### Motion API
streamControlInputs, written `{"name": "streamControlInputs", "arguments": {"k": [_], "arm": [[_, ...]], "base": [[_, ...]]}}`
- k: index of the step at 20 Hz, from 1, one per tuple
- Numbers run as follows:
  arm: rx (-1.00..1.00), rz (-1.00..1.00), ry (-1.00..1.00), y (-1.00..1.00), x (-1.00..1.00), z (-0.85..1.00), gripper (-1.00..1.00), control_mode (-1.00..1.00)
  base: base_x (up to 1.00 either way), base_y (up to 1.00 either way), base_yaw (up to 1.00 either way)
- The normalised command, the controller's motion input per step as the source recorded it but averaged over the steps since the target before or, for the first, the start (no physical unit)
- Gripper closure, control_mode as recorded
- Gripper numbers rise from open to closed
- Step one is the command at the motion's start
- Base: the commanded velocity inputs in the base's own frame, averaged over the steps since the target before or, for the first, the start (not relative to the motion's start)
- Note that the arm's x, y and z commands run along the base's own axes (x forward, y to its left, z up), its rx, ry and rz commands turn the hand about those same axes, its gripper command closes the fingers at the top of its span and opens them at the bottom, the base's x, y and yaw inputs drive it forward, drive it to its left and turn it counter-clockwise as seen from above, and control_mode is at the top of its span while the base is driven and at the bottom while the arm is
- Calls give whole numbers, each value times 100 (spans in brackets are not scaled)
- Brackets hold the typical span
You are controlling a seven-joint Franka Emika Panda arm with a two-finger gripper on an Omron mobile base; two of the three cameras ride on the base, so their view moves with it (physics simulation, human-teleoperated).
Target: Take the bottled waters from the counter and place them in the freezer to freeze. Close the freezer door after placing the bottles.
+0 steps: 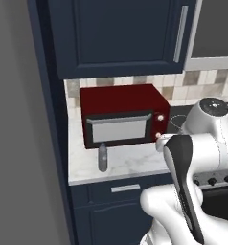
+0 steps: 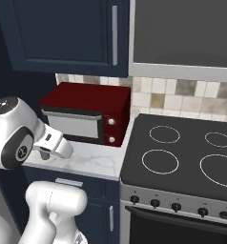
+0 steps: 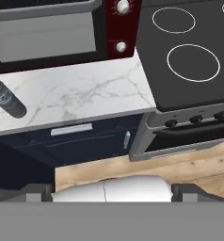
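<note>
Smoky grey bottle stands upright on the counter before the microwave, long axis vertical, cap up; gripper jaws fully spread, empty.

Smoky grey bottle upright on marble counter; before microwave.
</note>
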Motion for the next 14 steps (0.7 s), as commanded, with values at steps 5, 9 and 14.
{"name": "streamControlInputs", "arguments": {"k": [5, 9, 14], "arm": [[0, 0, 0, 0, 0, 0, -100, 100], [0, 0, 0, 0, 0, 0, -100, 100], [0, 0, 0, 0, 0, 0, -100, 100]], "base": [[19, -23, 0], [1, -44, 0], [0, -50, 0]]}}
